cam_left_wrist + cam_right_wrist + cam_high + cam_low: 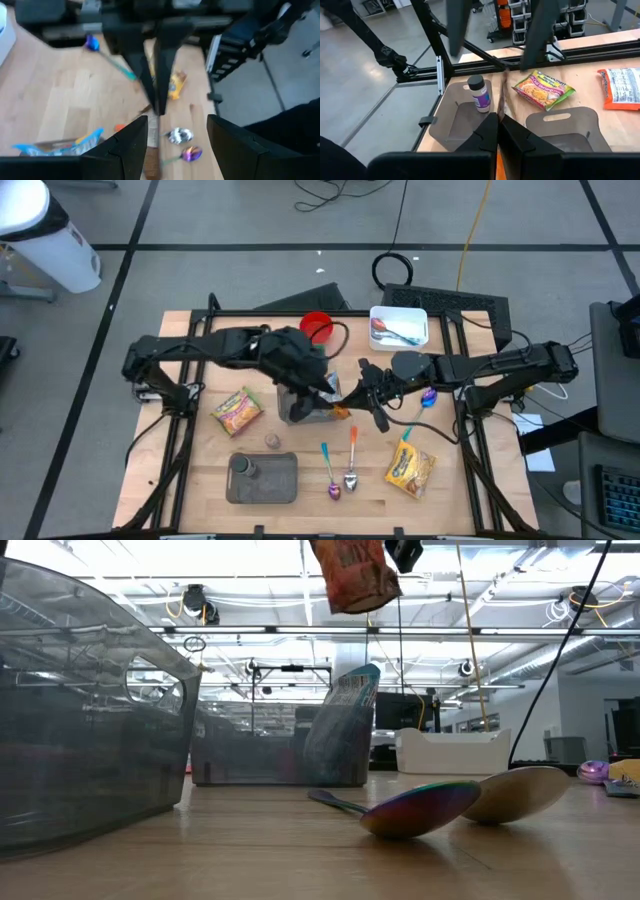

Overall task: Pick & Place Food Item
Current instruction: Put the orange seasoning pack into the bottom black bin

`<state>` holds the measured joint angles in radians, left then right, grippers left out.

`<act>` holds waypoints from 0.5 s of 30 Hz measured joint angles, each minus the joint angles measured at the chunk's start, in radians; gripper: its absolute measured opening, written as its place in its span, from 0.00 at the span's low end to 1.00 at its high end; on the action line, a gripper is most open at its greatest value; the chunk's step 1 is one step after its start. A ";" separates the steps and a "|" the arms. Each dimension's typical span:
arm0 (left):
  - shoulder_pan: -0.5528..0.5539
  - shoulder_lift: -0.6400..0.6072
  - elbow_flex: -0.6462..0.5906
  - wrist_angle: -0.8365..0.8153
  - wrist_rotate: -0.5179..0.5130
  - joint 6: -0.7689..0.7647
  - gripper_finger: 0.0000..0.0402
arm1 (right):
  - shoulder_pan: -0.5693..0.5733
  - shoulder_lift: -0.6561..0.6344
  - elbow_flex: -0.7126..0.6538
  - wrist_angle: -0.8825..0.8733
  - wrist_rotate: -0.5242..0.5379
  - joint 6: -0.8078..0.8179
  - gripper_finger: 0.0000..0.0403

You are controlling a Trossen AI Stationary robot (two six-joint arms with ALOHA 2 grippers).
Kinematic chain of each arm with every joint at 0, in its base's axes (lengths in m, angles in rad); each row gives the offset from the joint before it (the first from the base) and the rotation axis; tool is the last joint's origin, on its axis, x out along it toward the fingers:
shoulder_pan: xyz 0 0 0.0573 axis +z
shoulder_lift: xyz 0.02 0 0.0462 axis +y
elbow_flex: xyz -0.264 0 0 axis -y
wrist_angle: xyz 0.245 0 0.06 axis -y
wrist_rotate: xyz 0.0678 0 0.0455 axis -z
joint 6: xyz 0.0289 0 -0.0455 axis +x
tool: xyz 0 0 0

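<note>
An orange-red snack packet [355, 575] hangs high above the table's middle, with my right gripper [498, 122] shut on it. Seen edge-on, the packet [503, 97] is a thin strip ahead of the right fingers. My left gripper [177, 125] faces the right one, open. Its two fingers [457, 25] stand on either side of the packet's far edge and do not touch it. In the high view both grippers meet beside a clear grey bin [298, 408], my left gripper [315, 392] over it and my right gripper [352, 396] just to its right. My right gripper pinches the packet between its two shut fingers at an edge near the packet's upper part [501, 114]. The fingers reach in about level from the table's right side. The packet hangs below them, lifted clear of the table.
The clear bin holds a blue packet [345, 710]. A noodle packet [238, 410], a grey tray [275, 480] with a small bottle [243, 467], two spoons [342, 470] and a yellow packet [410, 468] lie around. A red cup [316, 326] and a white bin [399, 327] stand at the far edge.
</note>
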<state>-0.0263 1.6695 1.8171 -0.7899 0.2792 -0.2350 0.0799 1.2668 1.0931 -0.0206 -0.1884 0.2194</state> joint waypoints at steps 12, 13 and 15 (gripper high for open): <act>0.029 0.049 0.027 -0.103 0.034 0.022 0.53 | -0.017 -0.007 0.000 0.054 -0.006 -0.016 0.00; 0.032 0.048 0.027 -0.103 0.032 0.022 0.52 | -0.022 -0.007 0.000 0.062 -0.022 -0.016 0.00; 0.039 0.048 0.027 -0.105 0.030 0.022 0.49 | -0.031 -0.007 0.000 0.063 -0.037 -0.014 0.00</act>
<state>0.0125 1.7176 1.8442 -0.8953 0.3088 -0.2125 0.0486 1.2602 1.0931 0.0422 -0.2258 0.2050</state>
